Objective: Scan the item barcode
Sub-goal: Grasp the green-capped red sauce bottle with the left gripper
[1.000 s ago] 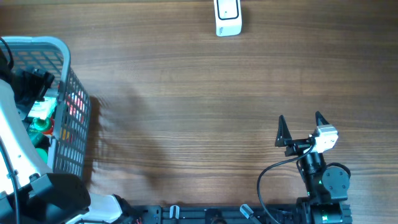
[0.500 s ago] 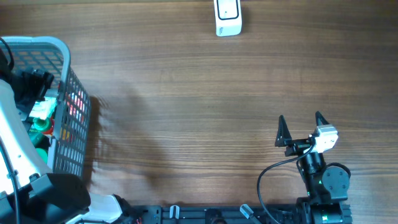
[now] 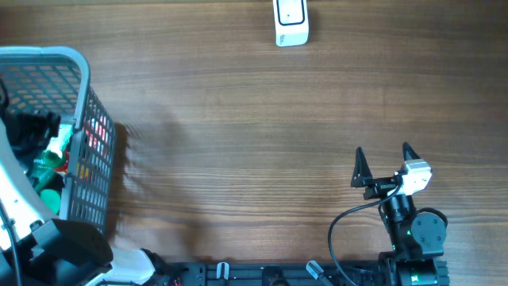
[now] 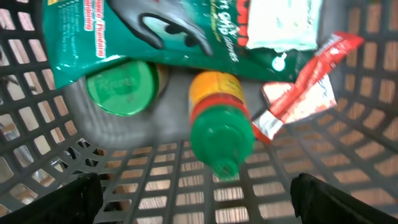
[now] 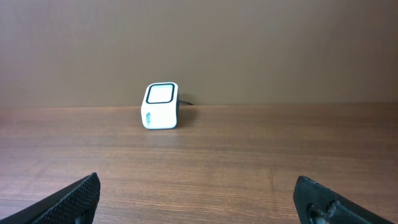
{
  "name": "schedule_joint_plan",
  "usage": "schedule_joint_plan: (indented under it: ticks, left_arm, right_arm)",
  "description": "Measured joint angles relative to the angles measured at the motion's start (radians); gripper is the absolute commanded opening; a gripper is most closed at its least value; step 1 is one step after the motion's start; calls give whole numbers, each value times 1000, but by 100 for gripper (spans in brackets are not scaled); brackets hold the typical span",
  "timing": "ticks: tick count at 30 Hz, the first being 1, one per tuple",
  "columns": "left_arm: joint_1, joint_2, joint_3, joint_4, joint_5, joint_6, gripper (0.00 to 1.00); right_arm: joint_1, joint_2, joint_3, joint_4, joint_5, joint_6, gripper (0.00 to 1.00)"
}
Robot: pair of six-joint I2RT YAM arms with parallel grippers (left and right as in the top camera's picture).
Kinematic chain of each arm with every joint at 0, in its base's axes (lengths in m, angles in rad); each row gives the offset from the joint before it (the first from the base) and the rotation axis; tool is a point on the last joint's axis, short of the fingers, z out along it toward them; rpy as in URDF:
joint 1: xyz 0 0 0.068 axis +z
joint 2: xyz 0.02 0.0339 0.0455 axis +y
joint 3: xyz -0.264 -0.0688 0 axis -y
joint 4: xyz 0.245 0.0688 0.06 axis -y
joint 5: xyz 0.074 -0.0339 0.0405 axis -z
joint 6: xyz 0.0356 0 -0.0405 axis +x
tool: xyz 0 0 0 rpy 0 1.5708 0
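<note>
A grey mesh basket [image 3: 79,71] at the table's left edge holds the items. In the left wrist view I see a bottle with a green cap and yellow-red label [image 4: 219,124], a green printed pouch [image 4: 155,31], a round green lid [image 4: 121,87] and a red-white sachet [image 4: 305,90]. My left gripper [image 4: 199,199] hangs open inside the basket just above the bottle's cap, holding nothing; from overhead it is the dark shape [image 3: 30,131]. The white barcode scanner [image 3: 290,22] [image 5: 160,106] stands at the far edge. My right gripper [image 3: 386,161] [image 5: 199,199] is open and empty near the front right.
The basket's mesh walls [image 4: 348,155] close in around my left fingers on both sides. The left arm's white link [image 3: 20,199] reaches over the basket. Bare wood table [image 3: 254,135] lies between basket, scanner and right arm.
My left gripper has shifted a little toward the table's front inside the basket. The right arm and the scanner have not moved.
</note>
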Motion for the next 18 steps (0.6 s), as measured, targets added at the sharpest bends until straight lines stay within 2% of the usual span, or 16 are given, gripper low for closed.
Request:
schedule_joint_plan:
  ticks: [6,9,10,14,15,17,18]
  left_arm:
    - [29,0,-96,90,24,-1,99]
    - [28,1,-150,117,34,0,94]
    - [28,1,-165,123,36,1,90]
    - [28,1,-183,138,39,26,63]
    - [28,1,-183,143,39,36,53]
    - [28,1,-183,154,45,44,43]
    - [28,1,-183,158,46,49,42]
  right_arm:
    - [0,0,0,0,0,0,100]
    - [0,0,0,0,0,0,100]
    - [0,0,0,0,0,0,100]
    - [0,0,0,0,0,0,100]
    - [0,0,0,0,0,0,100]
    - [0,0,0,0,0,0,100]
    - [0,0,0,0,0,0,100]
